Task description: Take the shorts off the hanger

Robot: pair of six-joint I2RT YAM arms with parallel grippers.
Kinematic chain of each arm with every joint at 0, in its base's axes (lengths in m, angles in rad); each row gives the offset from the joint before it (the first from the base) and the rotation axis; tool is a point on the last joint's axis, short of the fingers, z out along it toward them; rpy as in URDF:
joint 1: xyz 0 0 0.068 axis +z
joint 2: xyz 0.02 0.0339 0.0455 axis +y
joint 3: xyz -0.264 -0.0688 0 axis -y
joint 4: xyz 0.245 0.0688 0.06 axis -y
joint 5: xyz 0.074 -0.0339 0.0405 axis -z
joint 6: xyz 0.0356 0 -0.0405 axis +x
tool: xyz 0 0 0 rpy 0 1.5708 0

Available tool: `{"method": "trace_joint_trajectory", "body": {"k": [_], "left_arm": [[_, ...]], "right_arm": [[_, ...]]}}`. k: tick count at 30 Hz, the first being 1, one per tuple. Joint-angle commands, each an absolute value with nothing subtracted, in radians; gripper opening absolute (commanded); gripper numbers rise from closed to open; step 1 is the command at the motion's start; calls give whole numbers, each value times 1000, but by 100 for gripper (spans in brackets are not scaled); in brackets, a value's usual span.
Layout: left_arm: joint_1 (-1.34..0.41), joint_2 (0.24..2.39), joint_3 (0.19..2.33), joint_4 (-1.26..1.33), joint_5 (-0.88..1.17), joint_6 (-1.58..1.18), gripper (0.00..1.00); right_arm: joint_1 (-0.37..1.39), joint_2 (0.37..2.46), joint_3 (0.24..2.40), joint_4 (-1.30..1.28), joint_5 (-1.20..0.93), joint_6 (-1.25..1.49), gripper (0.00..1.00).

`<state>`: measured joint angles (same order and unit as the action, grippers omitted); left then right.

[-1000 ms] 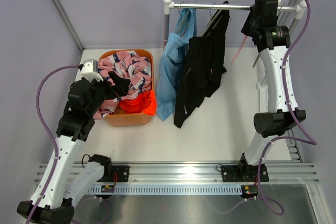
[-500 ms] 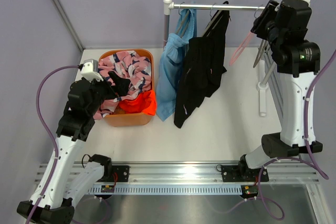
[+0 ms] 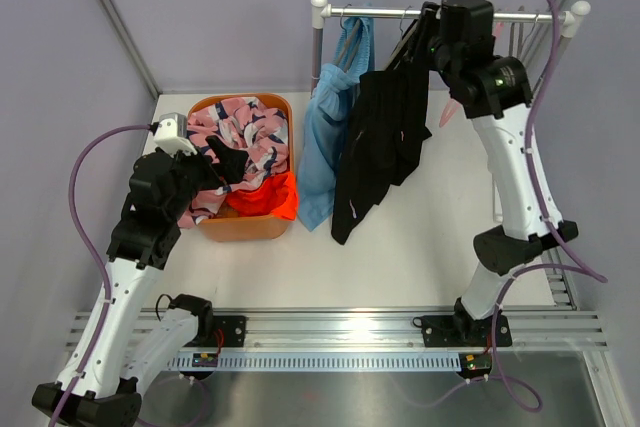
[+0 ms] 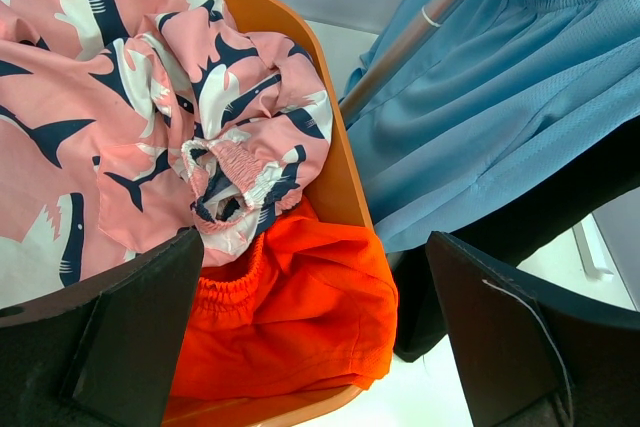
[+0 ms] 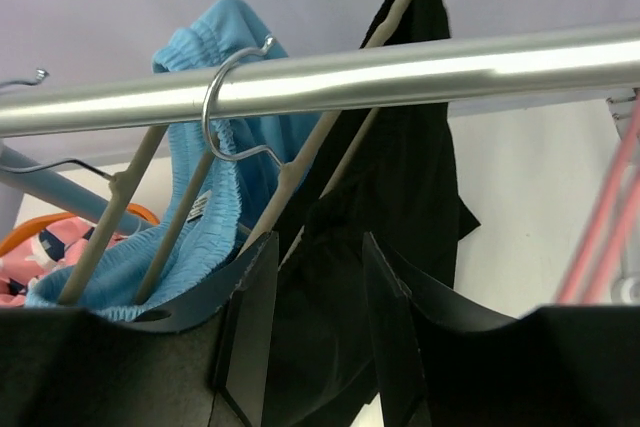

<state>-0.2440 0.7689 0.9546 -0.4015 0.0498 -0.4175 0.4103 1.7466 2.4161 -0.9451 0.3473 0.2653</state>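
Our left fingers hang wide open over the orange basket, where the pink shorts and orange shorts lie. The light blue shorts and black shorts hang from the rail. Our right fingers stand parted, gripping nothing, just before the black shorts.

- Swings the right gripper left along the rail, off its right end.
- Sets it just under the rail, at the black shorts and their hanger.
- Spreads the jaws wider than a second ago.
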Motion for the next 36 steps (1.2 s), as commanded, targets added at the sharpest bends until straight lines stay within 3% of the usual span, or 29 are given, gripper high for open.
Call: {"method": "trace_joint_trajectory", "body": {"k": [1,19,24,32,36], "left_arm": [[-249,772,953,-356,61,-400,99],[-249,772,951,-356,63,-397,99],[-249,772,950,-354,64,-396,99],[-249,773,950,-354,66,-396,99],[-250,776,950,-354,66,-396,99]], "right_arm": [[451,1787,2457,-868,419,264,47],[497,1835,2220,-563,658,288,52],[497,1807,2138,-463,704,288,42],[497,1855,2203,-486,732,253,40],[497,1842,2180,-460,733,232,25]]}}
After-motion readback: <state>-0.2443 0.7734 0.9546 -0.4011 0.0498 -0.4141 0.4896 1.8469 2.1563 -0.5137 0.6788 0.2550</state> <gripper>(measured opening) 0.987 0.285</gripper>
